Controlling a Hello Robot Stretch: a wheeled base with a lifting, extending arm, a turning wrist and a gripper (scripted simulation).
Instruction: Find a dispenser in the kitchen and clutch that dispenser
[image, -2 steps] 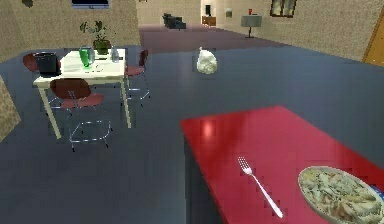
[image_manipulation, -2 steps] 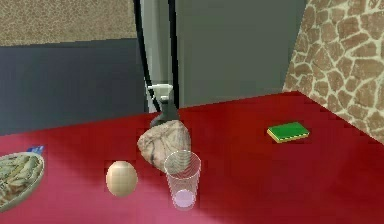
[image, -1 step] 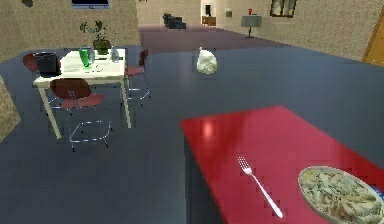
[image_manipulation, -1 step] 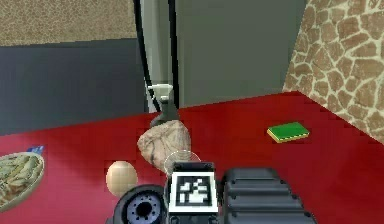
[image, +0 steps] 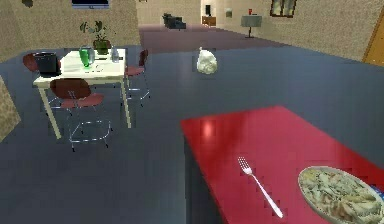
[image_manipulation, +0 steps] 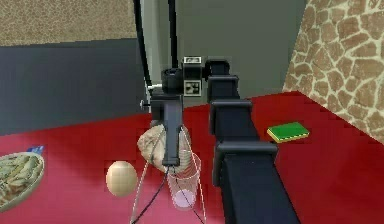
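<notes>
My gripper (image_manipulation: 172, 198) reaches over the red countertop (image_manipulation: 90, 145) in the arm side view. Its dark body hangs below the two white marked squares, and the thin fingers (image_manipulation: 147, 195) splay toward the picture's bottom edge. A clear, cup-like thing with a pinkish base (image_manipulation: 186, 186) stands on the counter right at the fingers. A tan, lumpy loaf-like thing (image_manipulation: 152, 142) lies just behind the gripper's body. I cannot tell whether the gripper holds anything. Nothing here has a shape I can name as a dispenser.
An egg (image_manipulation: 121, 177), a plate of pasta (image_manipulation: 17, 176) and a green flat block (image_manipulation: 288, 132) lie on the counter. The forward view has the red counter (image: 240, 135) with a fork (image: 258, 183), a dining table (image: 85, 70) with chairs, a white bag (image: 207, 63) and open dark floor.
</notes>
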